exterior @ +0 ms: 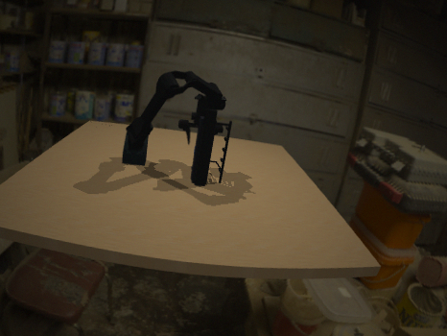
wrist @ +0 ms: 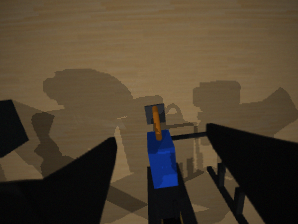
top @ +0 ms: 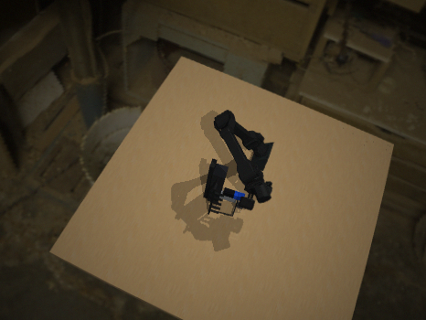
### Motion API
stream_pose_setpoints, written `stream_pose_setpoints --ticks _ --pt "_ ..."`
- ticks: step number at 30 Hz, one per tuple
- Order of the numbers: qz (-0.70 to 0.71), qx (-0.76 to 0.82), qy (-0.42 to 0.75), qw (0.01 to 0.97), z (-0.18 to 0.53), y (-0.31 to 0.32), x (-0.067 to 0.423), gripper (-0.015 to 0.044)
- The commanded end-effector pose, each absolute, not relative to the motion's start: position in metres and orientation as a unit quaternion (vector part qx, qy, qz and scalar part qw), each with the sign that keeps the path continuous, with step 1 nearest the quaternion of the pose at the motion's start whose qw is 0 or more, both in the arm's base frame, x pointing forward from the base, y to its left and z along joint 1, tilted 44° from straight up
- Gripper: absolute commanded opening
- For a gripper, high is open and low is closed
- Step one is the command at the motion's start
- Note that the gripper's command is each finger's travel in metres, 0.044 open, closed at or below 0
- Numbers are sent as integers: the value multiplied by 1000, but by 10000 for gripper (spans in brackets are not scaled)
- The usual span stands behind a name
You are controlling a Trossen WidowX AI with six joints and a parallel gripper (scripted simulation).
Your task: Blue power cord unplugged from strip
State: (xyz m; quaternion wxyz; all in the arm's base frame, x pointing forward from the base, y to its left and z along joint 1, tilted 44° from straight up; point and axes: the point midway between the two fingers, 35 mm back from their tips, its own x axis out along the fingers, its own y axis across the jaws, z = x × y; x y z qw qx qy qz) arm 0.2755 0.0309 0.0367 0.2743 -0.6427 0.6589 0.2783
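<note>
My gripper [wrist: 160, 135] is open, its two dark fingers wide apart in the wrist view. The blue plug [wrist: 163, 162] [top: 238, 196] is between them, with visible room on both sides. A short orange piece [wrist: 157, 125] joins its far end, near a small grey square [wrist: 149, 114]. At its near end is a dark body [wrist: 162, 205]; I cannot tell whether the plug is seated in it. A tall dark panel [top: 214, 182] [exterior: 202, 149] stands beside the gripper and partly hides it in the exterior view. The power strip is too dark to make out for certain.
A thin black frame with short pegs [exterior: 224, 153] stands beside the tall panel and also shows below the right finger in the wrist view [wrist: 221, 175]. The arm's base [exterior: 134, 155] [top: 263, 155] is nearby. Shadows lie across the wooden table [top: 297, 256] [exterior: 144, 230].
</note>
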Motion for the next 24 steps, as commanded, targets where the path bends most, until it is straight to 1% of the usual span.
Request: stream_pose_setpoints --ticks 1,5,24 --pt "281 -643 657 276 21 57 276 440" --pt "281 -643 657 276 7 79 275 440" --pt "281 -643 657 276 7 79 275 440"
